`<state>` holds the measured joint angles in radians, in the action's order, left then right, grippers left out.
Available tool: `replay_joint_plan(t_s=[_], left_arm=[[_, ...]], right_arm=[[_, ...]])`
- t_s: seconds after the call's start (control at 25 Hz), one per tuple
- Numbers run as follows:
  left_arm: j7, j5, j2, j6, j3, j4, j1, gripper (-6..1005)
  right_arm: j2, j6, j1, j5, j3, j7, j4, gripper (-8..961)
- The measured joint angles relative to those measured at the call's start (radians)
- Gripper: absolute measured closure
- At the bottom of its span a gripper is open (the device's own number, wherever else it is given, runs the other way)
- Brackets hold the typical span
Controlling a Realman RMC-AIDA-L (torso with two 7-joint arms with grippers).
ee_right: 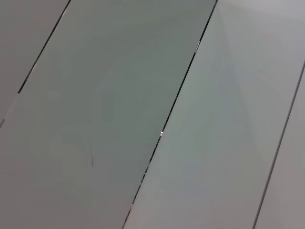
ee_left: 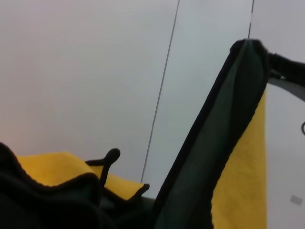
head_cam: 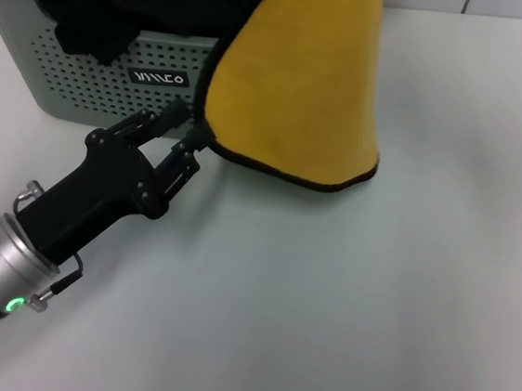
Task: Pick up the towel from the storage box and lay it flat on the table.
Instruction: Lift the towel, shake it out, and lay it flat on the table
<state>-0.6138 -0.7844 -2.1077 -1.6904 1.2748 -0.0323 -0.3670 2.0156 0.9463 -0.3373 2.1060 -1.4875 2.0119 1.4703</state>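
The towel (head_cam: 297, 78) hangs from above the head view's top edge, yellow face toward me, and its black-edged lower hem sits just over the table (head_cam: 370, 310). My right gripper holds its top. The storage box (head_cam: 87, 74), sage with dotted sides and a black label, stands at the back left. My left gripper (head_cam: 184, 124) is open in front of the box. The towel's lower left corner is between the fingers. The left wrist view shows the towel's (ee_left: 238, 167) yellow and grey-green faces close up. My right gripper is seen only in the left wrist view.
Black fabric (head_cam: 104, 2) fills the box and spills over its front rim; it also shows in the left wrist view (ee_left: 38, 205). The white table stretches bare to the front and right. The right wrist view shows only pale wall panels (ee_right: 119, 95).
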Motion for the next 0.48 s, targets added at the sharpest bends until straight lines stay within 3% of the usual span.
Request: replay_joint_plan(t_s=[0.48], left_arm=[[-0.01, -0.002, 0.002, 0.025, 0.001, 0.008, -0.004, 669]], right_arm=[[0.0, -0.001, -0.002, 0.0, -0.002, -0.001, 0.011, 920]])
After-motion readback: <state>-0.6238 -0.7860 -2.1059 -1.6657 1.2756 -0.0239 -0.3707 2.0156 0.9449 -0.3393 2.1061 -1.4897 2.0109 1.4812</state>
